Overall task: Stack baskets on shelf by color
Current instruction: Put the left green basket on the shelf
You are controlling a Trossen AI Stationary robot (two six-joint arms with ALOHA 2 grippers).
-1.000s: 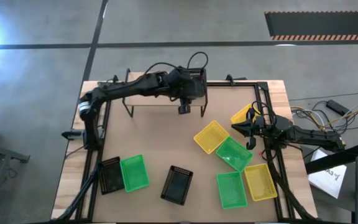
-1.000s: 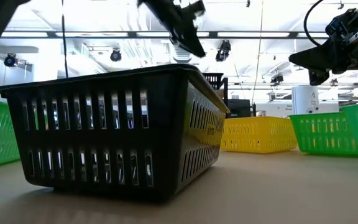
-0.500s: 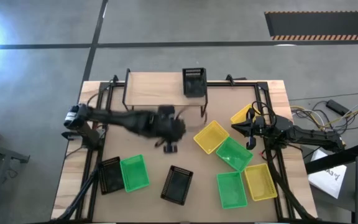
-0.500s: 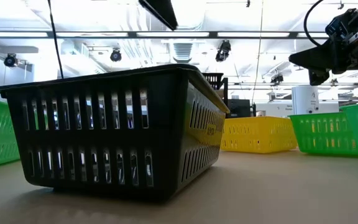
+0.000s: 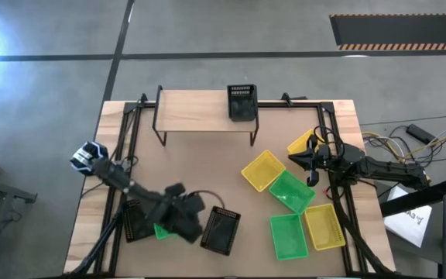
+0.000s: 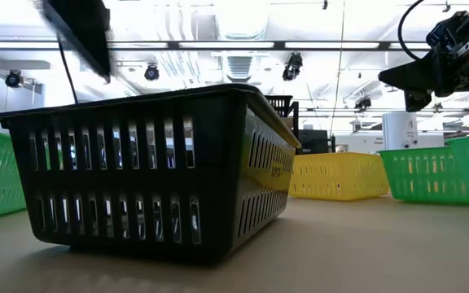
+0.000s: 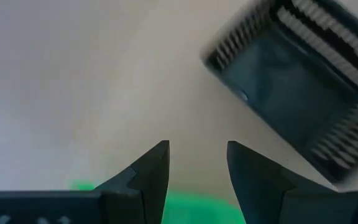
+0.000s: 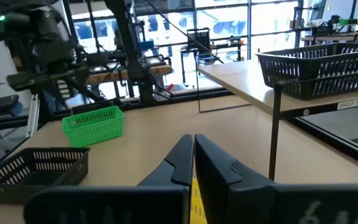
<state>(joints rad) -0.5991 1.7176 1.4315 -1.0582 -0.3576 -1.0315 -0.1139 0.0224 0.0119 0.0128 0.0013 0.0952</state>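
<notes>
Jaws of the left gripper [image 7: 197,163] gape above a green basket [image 7: 194,206].

1. The right gripper [image 8: 193,155] occupies the foreground with its two dark fingers [image 8: 176,163] pressed together, holding nothing.
2. A yellow basket [image 8: 194,200] shows as a small patch directly under the fingers.
3. The shelf [image 8: 250,84] stands on thin black legs and carries a black basket [image 8: 319,70] on its plank top.
4. A green basket [image 8: 93,125] sits upright on the table [image 8: 148,134].
5. A second black basket [image 8: 33,172] sits just beside the green one, nearer the camera.
6. The left arm [image 8: 55,53] appears blurred beyond the green basket.
</notes>
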